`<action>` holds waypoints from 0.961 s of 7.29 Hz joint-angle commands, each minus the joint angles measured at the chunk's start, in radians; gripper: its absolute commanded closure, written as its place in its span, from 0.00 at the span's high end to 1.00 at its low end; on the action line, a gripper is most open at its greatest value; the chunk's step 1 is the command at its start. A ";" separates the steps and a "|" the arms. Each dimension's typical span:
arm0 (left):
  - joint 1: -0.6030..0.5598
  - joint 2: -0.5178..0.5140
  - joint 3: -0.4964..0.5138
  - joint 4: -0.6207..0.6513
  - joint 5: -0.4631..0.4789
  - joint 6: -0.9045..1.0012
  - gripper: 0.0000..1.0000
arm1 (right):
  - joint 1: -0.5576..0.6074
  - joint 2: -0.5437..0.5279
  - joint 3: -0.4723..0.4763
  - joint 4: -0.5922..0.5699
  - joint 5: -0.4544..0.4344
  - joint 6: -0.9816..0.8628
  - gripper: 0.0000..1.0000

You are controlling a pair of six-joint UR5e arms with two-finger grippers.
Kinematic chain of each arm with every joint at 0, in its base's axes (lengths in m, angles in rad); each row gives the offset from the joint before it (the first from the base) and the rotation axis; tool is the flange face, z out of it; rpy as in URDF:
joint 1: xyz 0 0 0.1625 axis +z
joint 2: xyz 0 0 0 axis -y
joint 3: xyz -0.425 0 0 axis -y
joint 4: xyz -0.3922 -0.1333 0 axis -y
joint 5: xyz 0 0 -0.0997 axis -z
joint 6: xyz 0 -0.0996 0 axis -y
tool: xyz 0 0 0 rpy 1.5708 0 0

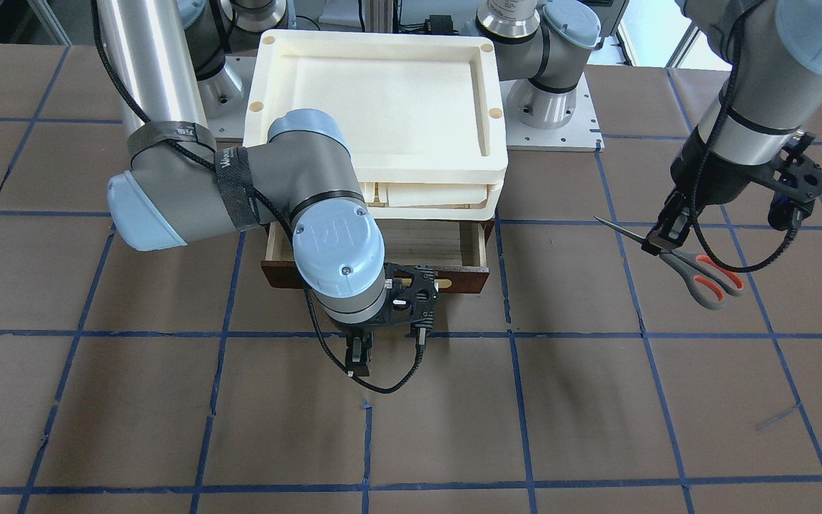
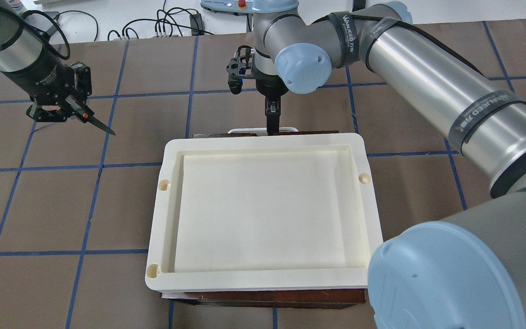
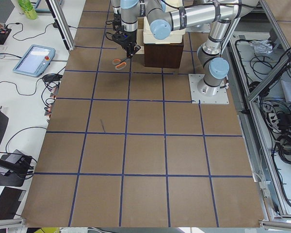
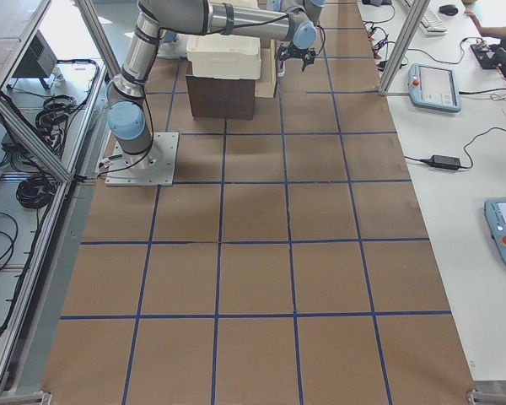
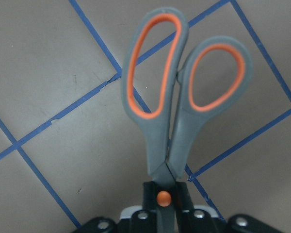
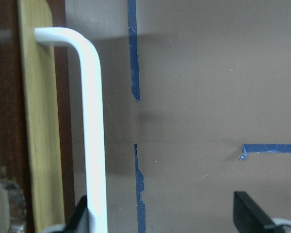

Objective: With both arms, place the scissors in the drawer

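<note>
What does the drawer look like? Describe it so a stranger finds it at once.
Start at the stack of cream-white trays mid-table. The drawer sticks out from beneath them, pulled open. Unlike the plastic trays, it is pale wood inside with a dark reddish-brown front and a white bar handle.

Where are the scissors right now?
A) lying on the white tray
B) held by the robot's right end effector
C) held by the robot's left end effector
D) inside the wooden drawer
C: the left end effector is clamped on the scissors near their pivot, off to the side of the open drawer.
</note>
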 commanded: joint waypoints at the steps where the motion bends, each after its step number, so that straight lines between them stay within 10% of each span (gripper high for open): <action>1: -0.001 -0.001 -0.001 0.000 0.000 0.000 0.19 | 0.000 0.001 -0.010 -0.003 0.000 -0.002 1.00; 7: -0.001 -0.001 0.003 0.002 -0.002 0.000 0.19 | -0.009 0.035 -0.058 -0.049 -0.005 -0.015 1.00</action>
